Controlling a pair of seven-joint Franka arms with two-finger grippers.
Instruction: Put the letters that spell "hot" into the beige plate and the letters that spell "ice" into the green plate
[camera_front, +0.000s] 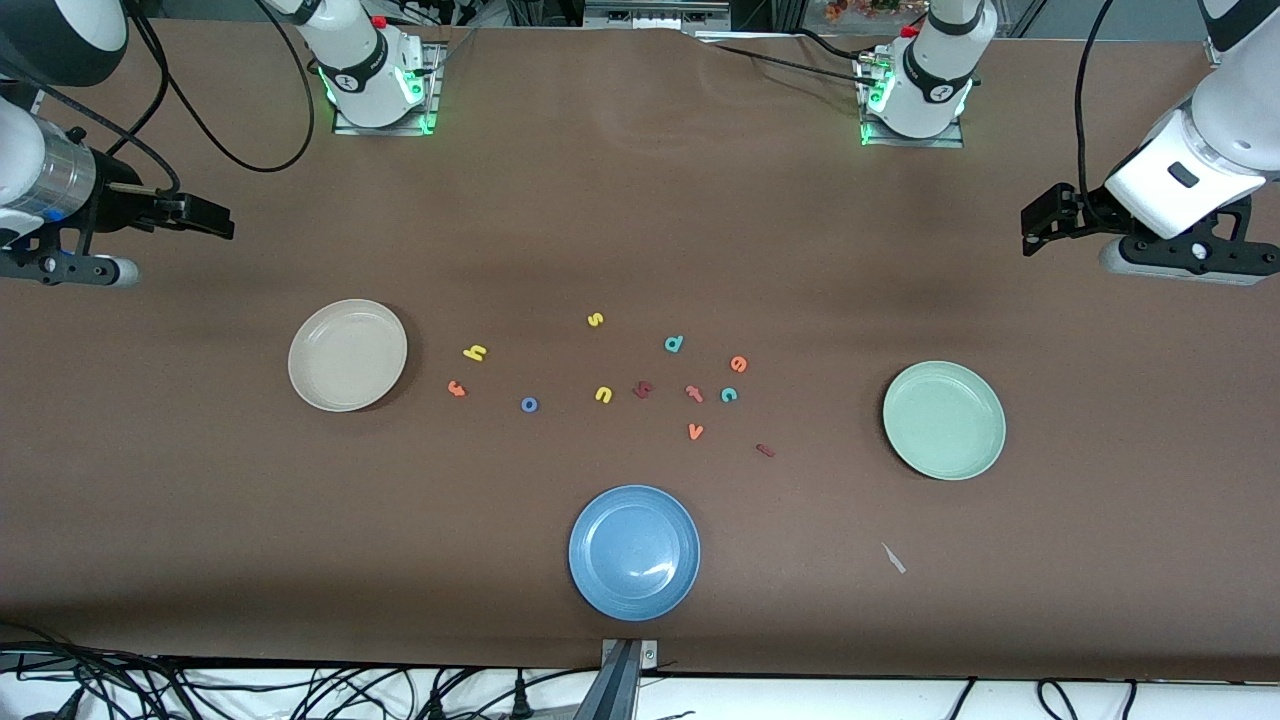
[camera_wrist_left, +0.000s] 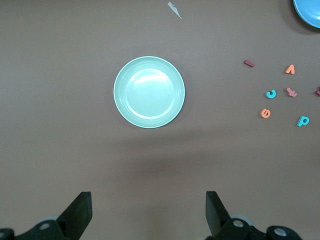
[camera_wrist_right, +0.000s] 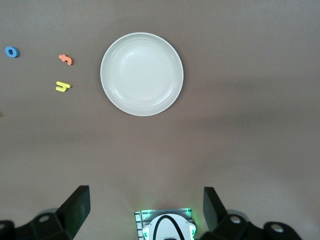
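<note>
The beige plate (camera_front: 347, 355) (camera_wrist_right: 142, 74) lies empty toward the right arm's end. Beside it are the yellow h (camera_front: 474, 351) (camera_wrist_right: 62, 86), orange hooked t (camera_front: 457, 388) (camera_wrist_right: 66, 59) and blue o (camera_front: 529, 404) (camera_wrist_right: 12, 51). The green plate (camera_front: 944, 420) (camera_wrist_left: 149, 91) lies empty toward the left arm's end. Near it sit the orange e (camera_front: 739, 363) (camera_wrist_left: 266, 113), teal c (camera_front: 729, 395) (camera_wrist_left: 271, 93) and dark red i (camera_front: 766, 450) (camera_wrist_left: 249, 63). My left gripper (camera_front: 1035, 222) (camera_wrist_left: 148, 207) hangs open above the table by the green plate. My right gripper (camera_front: 215, 218) (camera_wrist_right: 145, 202) hangs open by the beige plate.
A blue plate (camera_front: 634, 552) lies nearest the front camera. Other letters lie mid-table: yellow s (camera_front: 595, 320), yellow u (camera_front: 603, 394), teal d (camera_front: 674, 344), a larger dark red letter (camera_front: 643, 389), salmon t (camera_front: 694, 393), orange v (camera_front: 696, 431). A pale scrap (camera_front: 893, 558) lies near the green plate.
</note>
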